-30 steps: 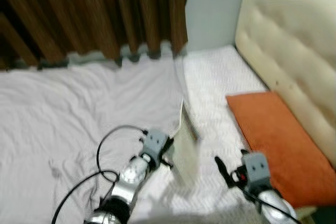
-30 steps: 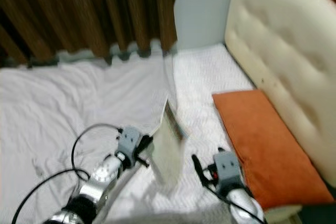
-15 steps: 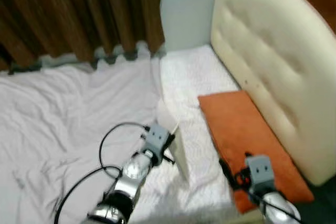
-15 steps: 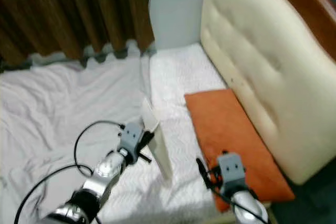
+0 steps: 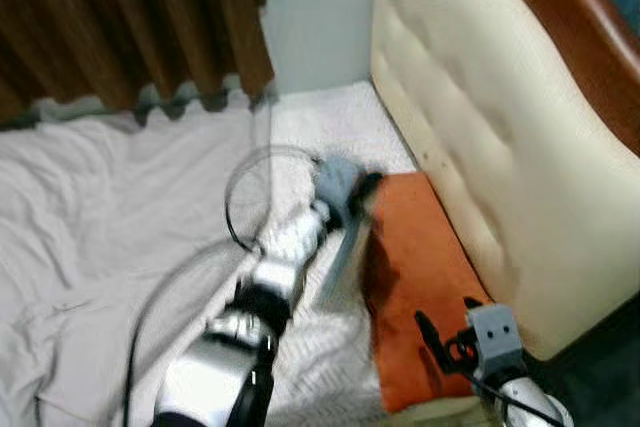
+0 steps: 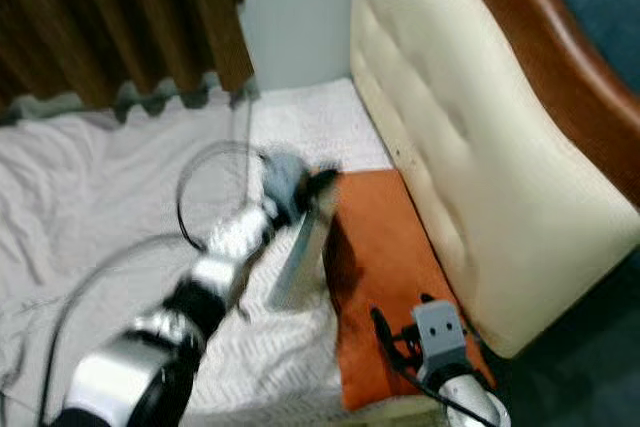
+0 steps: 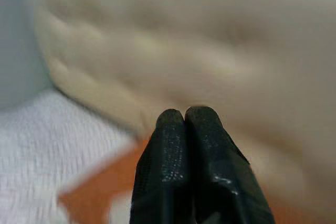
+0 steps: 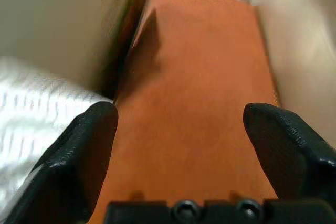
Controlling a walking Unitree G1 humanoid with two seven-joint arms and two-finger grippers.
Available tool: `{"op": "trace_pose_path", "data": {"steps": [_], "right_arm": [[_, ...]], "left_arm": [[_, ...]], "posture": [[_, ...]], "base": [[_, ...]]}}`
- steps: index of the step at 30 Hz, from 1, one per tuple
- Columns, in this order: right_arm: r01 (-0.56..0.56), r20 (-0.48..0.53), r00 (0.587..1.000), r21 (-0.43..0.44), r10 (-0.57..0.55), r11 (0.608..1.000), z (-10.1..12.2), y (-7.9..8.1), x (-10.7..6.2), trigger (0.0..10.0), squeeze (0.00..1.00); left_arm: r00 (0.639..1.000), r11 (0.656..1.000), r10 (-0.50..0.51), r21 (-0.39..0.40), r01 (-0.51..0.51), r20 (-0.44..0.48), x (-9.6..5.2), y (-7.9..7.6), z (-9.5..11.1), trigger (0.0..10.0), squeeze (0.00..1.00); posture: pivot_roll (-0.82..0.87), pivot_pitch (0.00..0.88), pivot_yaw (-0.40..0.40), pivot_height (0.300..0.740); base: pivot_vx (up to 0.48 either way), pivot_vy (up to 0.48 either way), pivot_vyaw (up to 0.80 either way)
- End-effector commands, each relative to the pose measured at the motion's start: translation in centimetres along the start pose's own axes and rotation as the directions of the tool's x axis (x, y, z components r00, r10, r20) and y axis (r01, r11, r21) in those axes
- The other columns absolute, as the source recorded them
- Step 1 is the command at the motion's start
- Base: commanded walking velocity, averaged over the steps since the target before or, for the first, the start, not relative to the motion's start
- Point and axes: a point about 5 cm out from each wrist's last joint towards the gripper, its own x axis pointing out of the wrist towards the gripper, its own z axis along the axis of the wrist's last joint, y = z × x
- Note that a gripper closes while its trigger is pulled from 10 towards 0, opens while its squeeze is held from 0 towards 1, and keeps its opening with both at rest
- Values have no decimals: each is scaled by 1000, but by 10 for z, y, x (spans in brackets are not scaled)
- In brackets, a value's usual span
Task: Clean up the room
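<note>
The tidying looks only partly done: the white sheet [image 5: 90, 207] on the bed is rumpled. The left gripper [image 5: 352, 197] has its fingers [image 7: 173, 150] pressed together, apparently clamped on a flat pale booklet [image 5: 340, 257], its long axis slanting down away from the orange cushion [image 5: 415, 257] beside it. The right gripper [image 8: 189, 145], fingers apart, hovers over that cushion.

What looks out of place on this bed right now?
A pale flat booklet stands on edge, tilted, beside the orange cushion, pinched in the left gripper. The white sheet is rumpled. The right gripper hovers open over the cushion.
</note>
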Motion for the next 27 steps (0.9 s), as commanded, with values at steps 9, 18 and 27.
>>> {"op": "trace_pose_path", "data": {"steps": [9, 18, 27], "right_arm": [[-28, -53, 998, -17, 27, 999, -3, 5, -37, 10000, 0], [-110, -167, 981, -61, 99, 992, -8, 9, -79, 10000, 0], [-72, -137, 988, -21, 69, 997, 0, 19, -68, 10000, 0]], "left_arm": [[869, 925, 309, -89, -368, -386, -97, 48, -98, 10000, 0], [619, 798, 468, 1, -603, -630, -170, 49, -150, 10000, 0], [611, 783, 602, 230, -578, -515, -190, 74, -137, 10000, 0]], "posture": [[-344, 277, -36, 740], [-401, 379, -107, 740], [-338, 344, -34, 740]], "base": [[0, 0, 0], [0, 0, 0], [0, 0, 0]]}}
